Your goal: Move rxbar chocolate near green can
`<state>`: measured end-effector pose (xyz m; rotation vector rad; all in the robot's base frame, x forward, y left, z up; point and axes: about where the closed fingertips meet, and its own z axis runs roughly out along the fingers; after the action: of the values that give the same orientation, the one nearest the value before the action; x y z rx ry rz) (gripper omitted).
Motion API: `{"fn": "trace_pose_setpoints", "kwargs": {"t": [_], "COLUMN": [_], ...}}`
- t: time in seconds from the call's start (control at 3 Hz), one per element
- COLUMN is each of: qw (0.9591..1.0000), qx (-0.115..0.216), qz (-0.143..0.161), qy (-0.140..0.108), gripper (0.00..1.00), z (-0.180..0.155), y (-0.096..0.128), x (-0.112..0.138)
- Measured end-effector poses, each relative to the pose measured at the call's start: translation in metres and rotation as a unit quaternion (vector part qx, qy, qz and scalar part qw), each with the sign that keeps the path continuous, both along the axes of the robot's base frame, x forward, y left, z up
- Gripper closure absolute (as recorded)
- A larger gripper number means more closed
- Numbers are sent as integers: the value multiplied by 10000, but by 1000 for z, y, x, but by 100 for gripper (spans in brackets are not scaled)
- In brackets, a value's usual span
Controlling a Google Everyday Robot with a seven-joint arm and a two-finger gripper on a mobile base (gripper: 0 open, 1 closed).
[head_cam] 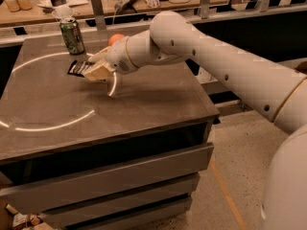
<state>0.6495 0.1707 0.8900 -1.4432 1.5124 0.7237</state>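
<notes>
The rxbar chocolate [76,68], a flat black wrapped bar, sticks out to the left from my gripper [94,70], which is shut on it and holds it just above the table top. The green can [72,36] stands upright at the far left of the table, a short way behind and left of the bar. My white arm reaches in from the right across the table.
An orange fruit [115,38] sits behind my wrist, partly hidden. The dark table [144,109] has a white circle marked on it and drawers below. A cluttered bench [43,8] runs along the back.
</notes>
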Motion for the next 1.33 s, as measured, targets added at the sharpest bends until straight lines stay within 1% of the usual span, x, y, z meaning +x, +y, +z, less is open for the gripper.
{"fn": "trace_pose_setpoints", "kwargs": {"t": [0.33, 0.67, 1.0, 1.33], "qw": [9984, 9955, 9905, 9863], "qx": [-105, -206, -427, -584], "qz": [-522, -867, -1241, -1438], "qy": [-179, -320, -421, -550], "gripper": [100, 100, 98, 75], "z": [-4, -6, -17, -22], "y": [17, 30, 39, 40], "x": [41, 75, 110, 125]}}
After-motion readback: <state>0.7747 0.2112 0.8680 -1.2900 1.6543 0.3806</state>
